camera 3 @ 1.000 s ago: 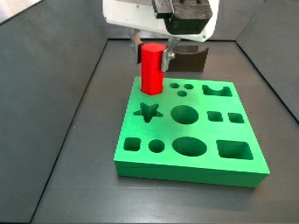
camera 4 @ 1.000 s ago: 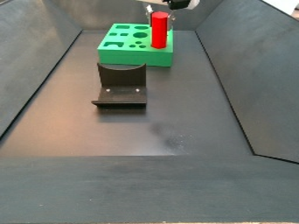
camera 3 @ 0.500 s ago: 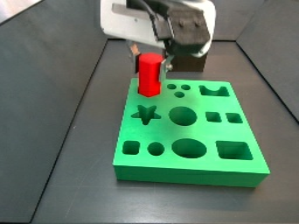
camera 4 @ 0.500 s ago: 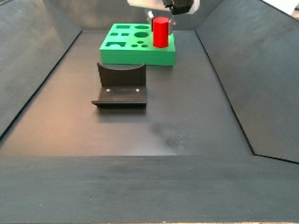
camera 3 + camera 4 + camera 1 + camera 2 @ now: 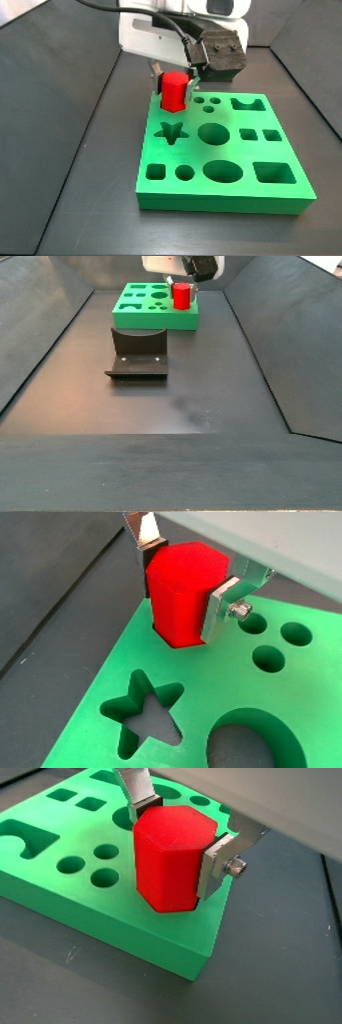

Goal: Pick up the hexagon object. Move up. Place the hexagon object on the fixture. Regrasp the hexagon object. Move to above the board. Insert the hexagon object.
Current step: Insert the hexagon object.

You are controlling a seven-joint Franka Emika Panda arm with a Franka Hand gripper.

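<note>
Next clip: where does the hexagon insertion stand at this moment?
Done, by the look of it: pickup and regrasp. The fixture stands bare, and the gripper holds the hexagon object upright, jaws shut on its sides. In hand: insertion. The piece's lower end sits at a corner of the board, apparently entering a hole. Left: seating it fully and letting go; about half its length shows above the surface in a side view.
</note>
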